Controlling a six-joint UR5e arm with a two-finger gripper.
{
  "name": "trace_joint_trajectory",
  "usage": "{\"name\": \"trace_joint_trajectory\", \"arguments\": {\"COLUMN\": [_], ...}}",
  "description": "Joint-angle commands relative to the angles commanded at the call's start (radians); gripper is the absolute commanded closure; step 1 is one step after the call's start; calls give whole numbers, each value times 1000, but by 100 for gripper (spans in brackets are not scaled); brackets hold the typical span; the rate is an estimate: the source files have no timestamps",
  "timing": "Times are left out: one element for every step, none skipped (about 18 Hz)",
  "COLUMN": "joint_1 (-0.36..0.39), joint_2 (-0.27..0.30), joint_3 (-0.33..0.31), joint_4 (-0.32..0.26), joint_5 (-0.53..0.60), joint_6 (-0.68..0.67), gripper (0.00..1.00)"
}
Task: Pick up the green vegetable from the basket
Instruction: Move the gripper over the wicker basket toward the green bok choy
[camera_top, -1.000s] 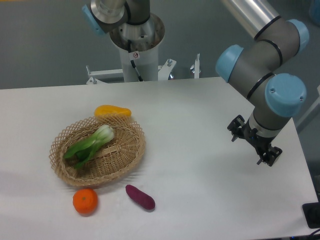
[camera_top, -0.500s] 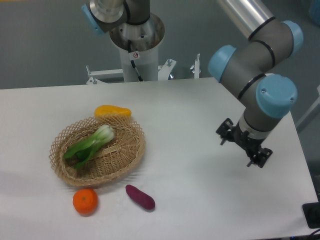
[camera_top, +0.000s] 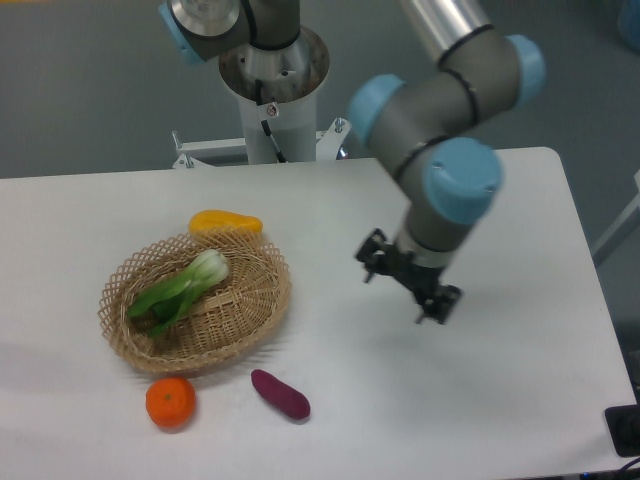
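Note:
The green vegetable (camera_top: 181, 288), a small bok choy with a pale stem and dark leaves, lies inside the tan wicker basket (camera_top: 262, 312) at the left of the table. My gripper (camera_top: 408, 287) hangs above the table's middle, well to the right of the basket and apart from it. Its black fingers point down at the table. A wide gap shows between them, and nothing is seen held.
A yellow squash-like vegetable (camera_top: 226, 222) rests against the basket's far rim. An orange (camera_top: 170, 402) and a purple sweet potato (camera_top: 280, 394) lie in front of the basket. The robot's base column (camera_top: 272, 90) stands behind the table.
The arm has swung left across the table, carrying the gripper from the right edge toward the middle. The basket and produce have not moved.

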Motion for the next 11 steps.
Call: {"name": "trace_joint_trajectory", "arguments": {"joint_1": [-20, -44, -71, -97, -120, -143, -170, -198, -224, -245, -265], "joint_2": [6, 6, 8, 9, 14, 17, 17, 17, 14, 11, 6], "joint_3": [-19, -31, -40, -52, -65, -78, -86, -88, -92, -100, -106], "joint_4": [17, 19, 19, 19, 17, 19, 19, 17, 16, 16, 17], "joint_5": [2, 3, 6, 8, 9, 6, 5, 3, 5, 2, -1], "joint_6": [0, -2, 0, -2, -11, -28, -46, -64, -86, -109, -141], "gripper": [0, 0, 0, 0, 0, 0, 0, 0, 0, 0, 0]}}
